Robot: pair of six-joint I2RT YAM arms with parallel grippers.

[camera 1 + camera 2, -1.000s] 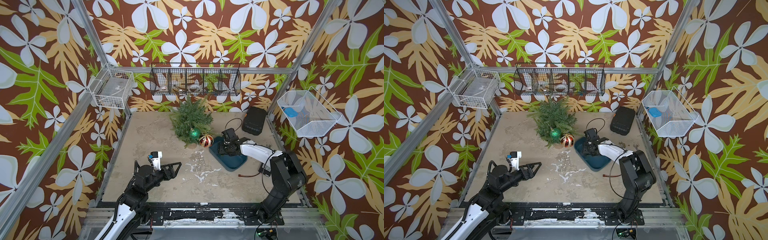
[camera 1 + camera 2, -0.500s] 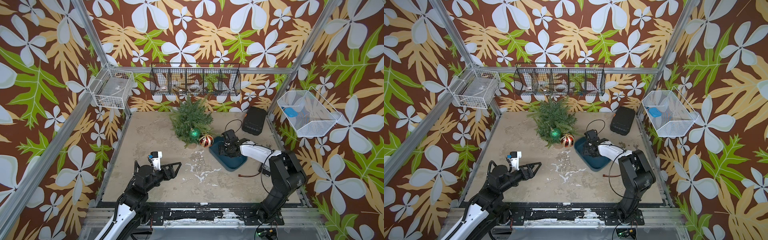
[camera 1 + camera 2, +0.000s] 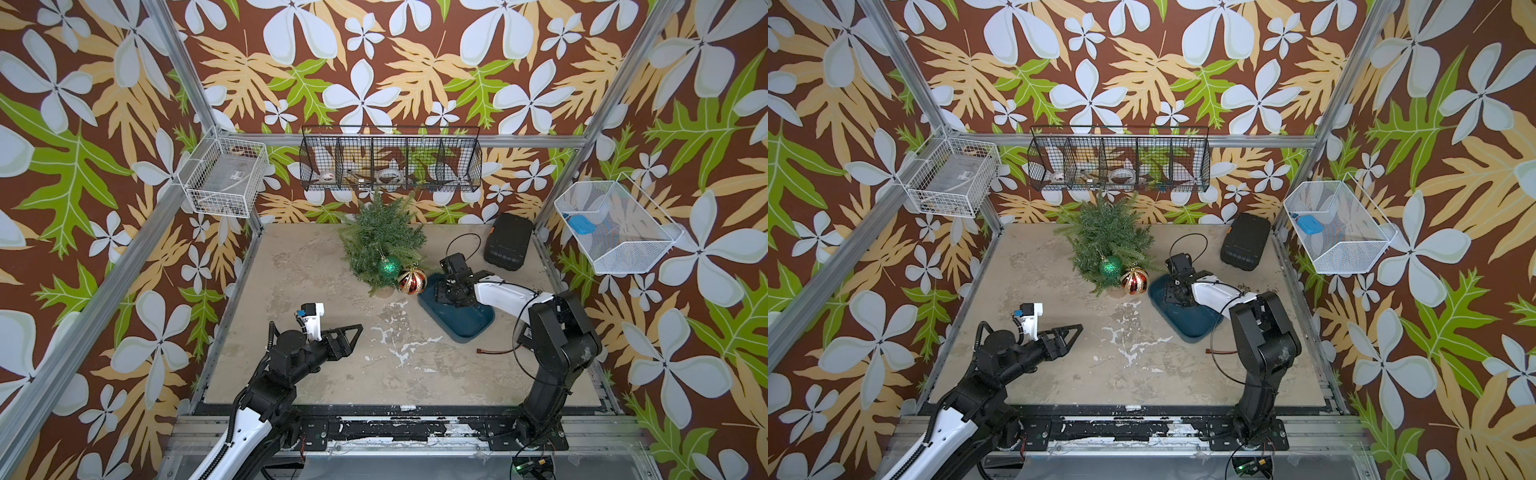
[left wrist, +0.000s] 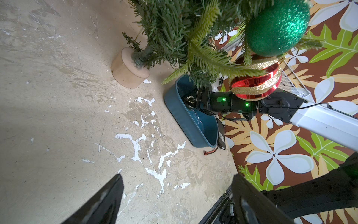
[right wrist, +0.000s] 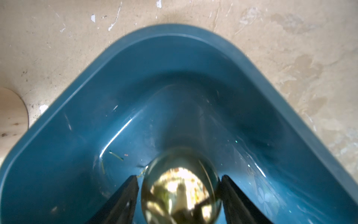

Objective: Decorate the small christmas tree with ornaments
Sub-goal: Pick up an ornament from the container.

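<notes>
The small christmas tree stands at the back of the table on a tan base. Two ornaments hang on its front branches: a glittery green ball and a red-and-gold striped one. My right gripper reaches down into the blue tray. Its fingers press both sides of a plain gold ball. My left gripper hovers open and empty above the front left of the table.
A black case lies at the back right. A black wire basket hangs on the back wall just above the tree. White wire baskets hang on both side walls. A thin red cable lies beside the tray.
</notes>
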